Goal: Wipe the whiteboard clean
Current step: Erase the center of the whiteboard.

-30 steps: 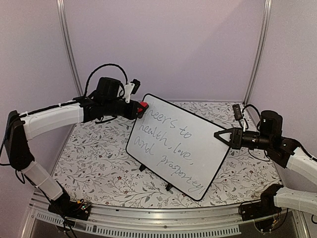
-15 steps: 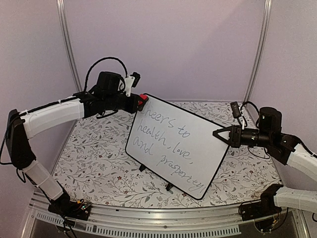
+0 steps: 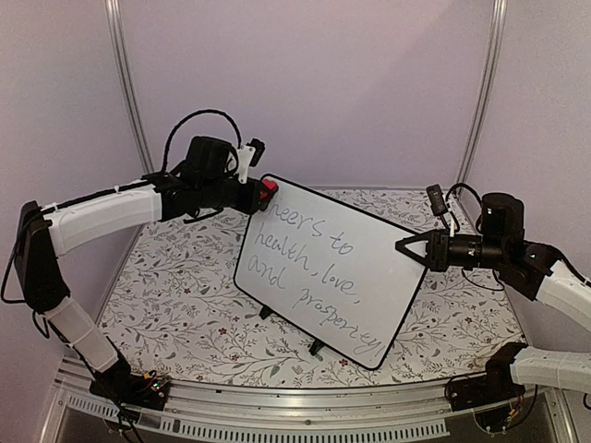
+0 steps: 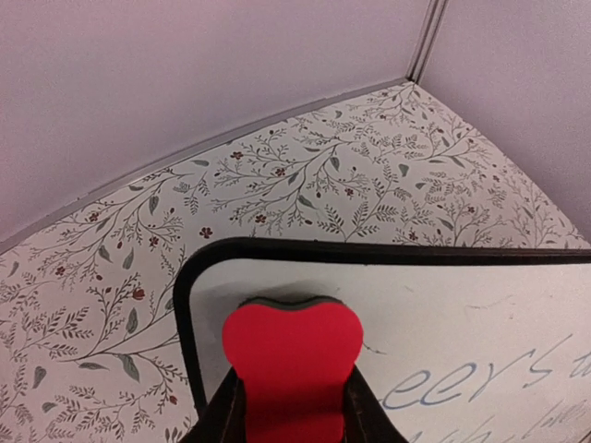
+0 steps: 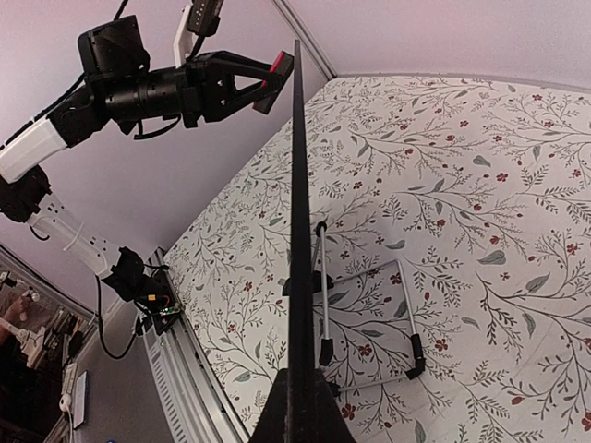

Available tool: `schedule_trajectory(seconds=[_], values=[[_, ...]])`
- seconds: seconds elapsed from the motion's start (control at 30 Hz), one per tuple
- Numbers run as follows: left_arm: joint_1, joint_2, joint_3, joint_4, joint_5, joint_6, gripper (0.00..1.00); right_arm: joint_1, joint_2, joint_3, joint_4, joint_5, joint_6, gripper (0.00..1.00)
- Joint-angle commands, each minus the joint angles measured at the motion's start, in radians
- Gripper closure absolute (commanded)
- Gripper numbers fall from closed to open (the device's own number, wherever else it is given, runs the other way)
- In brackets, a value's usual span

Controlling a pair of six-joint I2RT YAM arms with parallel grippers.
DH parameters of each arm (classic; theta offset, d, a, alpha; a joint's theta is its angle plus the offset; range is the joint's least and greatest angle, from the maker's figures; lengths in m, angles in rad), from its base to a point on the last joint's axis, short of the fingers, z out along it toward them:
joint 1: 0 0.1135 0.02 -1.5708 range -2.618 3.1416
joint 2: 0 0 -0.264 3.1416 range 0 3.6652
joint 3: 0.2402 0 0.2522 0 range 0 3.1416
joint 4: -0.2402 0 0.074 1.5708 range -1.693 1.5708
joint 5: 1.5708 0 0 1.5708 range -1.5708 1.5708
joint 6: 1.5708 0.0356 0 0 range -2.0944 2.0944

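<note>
A large, flat white rectangular whiteboard (image 3: 323, 277) with a thin black rim stands tilted near the middle of a table (image 3: 175, 286) covered in a leaf-and-flower print, its small black feet (image 3: 315, 349) resting on the surface and its written face turned toward the arm bases. The right gripper (image 3: 404, 247) is clamped tight on the board near its upper right corner; in the right wrist view the board shows edge-on as a thin dark line rising from between the closed jaws. A thin grey wire stand (image 5: 404, 305) lies on the table at the board's back side. The left gripper (image 3: 261, 197) reaches in from the left, its jaws closed on a small red eraser (image 4: 291, 351) with a dark underside, held at the board's upper left corner. The eraser appears to touch the white surface there, though the angle leaves that uncertain. Three lines of thin dark cursive handwriting (image 3: 319, 268) run across the board, starting just beside the eraser
</note>
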Motion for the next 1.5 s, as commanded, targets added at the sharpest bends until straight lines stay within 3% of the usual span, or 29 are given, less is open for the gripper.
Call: schedule_trajectory(seconds=[0.0, 0.8, 1.47], values=[[-0.010, 0.027, 0.003, -0.020, -0.046, 0.017, 0.84, 0.010, 0.012, 0.024, -0.039, 0.011, -0.066, 1.00], [-0.011, 0.045, -0.061, -0.025, -0.018, -0.019, 0.87, 0.010, 0.016, 0.027, -0.045, 0.007, -0.074, 1.00], [-0.016, 0.054, -0.153, -0.039, 0.008, -0.155, 0.91, 0.010, 0.006, 0.021, -0.050, 0.005, -0.071, 1.00]])
